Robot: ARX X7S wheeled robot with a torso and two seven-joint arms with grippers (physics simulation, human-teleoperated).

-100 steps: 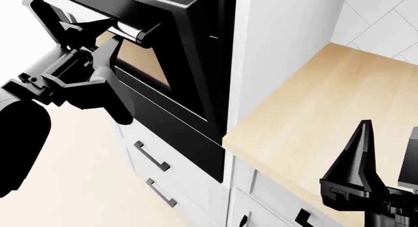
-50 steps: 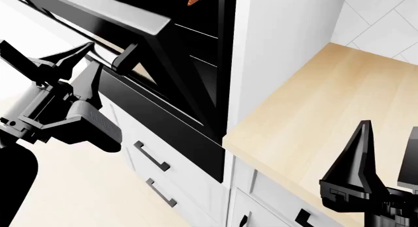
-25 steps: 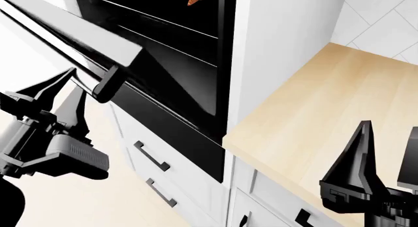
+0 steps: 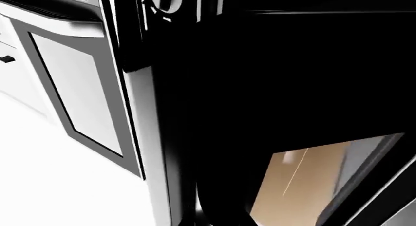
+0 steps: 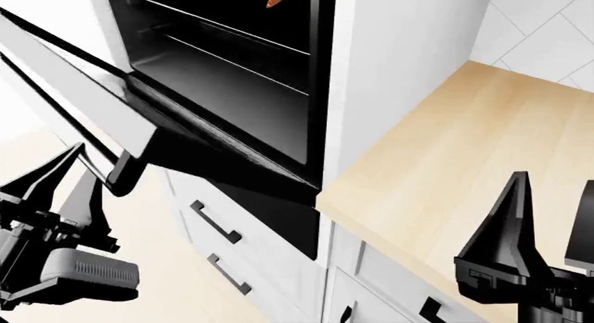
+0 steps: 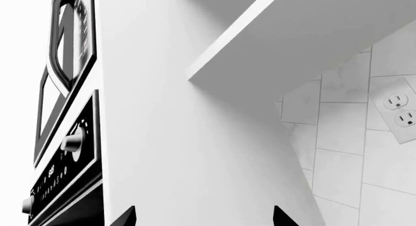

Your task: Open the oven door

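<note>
Our left hand (image 5: 69, 180) sits closed, gripping the handle of the oven door (image 5: 83, 100); the door is held by it.

A home kitchen: built-in oven (image 5: 232, 79), wooden countertop (image 5: 464, 163), white drawers (image 5: 241, 246), tiled wall (image 6: 351, 153).
</note>
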